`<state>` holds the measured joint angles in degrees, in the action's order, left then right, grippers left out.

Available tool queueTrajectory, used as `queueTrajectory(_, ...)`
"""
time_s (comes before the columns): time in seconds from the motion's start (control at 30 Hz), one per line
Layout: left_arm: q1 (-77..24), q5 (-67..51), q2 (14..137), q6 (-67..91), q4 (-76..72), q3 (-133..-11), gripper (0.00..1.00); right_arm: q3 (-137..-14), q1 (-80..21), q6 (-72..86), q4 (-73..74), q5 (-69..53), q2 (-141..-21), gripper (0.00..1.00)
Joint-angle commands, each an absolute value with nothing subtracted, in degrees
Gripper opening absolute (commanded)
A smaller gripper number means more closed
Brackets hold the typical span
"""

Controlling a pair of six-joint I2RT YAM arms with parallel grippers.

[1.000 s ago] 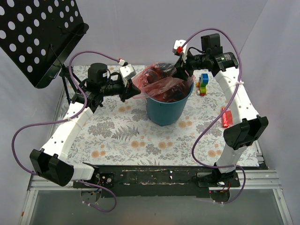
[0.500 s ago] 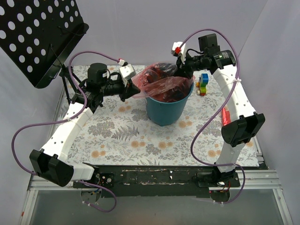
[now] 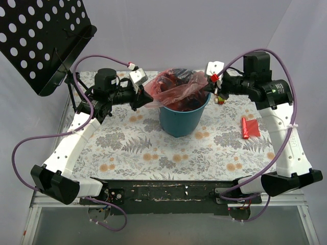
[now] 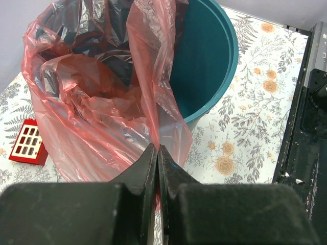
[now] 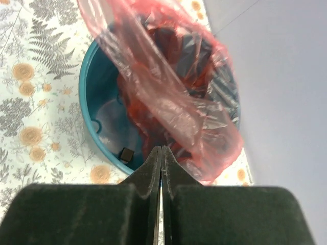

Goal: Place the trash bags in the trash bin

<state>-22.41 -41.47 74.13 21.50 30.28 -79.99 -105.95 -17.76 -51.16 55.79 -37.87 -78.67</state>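
My left hand (image 4: 157,151) is clamped on the bag (image 4: 102,102); its fingers are pressed together on a fold of the pink film at the lower middle of my left wrist view; in the top view it sits just left of the bin (image 3: 179,122), level with the rim. My right hand (image 5: 161,151) is closed, fingers together at the bin's right rim; the film reaches down to their tips, but I cannot tell whether any is caught between them. The bag is stretched across the mouth of the bin; much of it is bunched inside, while one side spills over the left rim toward my left hand. The bin stands upright at the upper middle of the bench (image 3: 153,148). A small red block (image 4: 28,144) with a white grid lies on the bench at the left edge of my left wrist view, just beside the hanging film. A red wrapper (image 3: 249,127) lies at the right of the bench, well apart from the bin.
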Motion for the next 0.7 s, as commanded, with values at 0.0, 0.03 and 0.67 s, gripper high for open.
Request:
queueTrajectory(0.0,-23.20,-41.22,73.13,22.15,30.94,-82.00,0.00,-99.85,-17.67,-51.95,55.65,-36.21,-79.63,0.01)
queueTrajectory(0.03,-23.46,-41.22,72.86,22.06,30.94,-81.83,0.00,-98.97,-17.67,-50.64,53.20,-36.12,-79.19,0.01)
queueTrajectory(0.67,-24.35,-39.99,71.81,21.45,30.06,-80.42,0.00,-114.23,-17.67,-36.22,47.52,-34.98,-98.15,0.70)
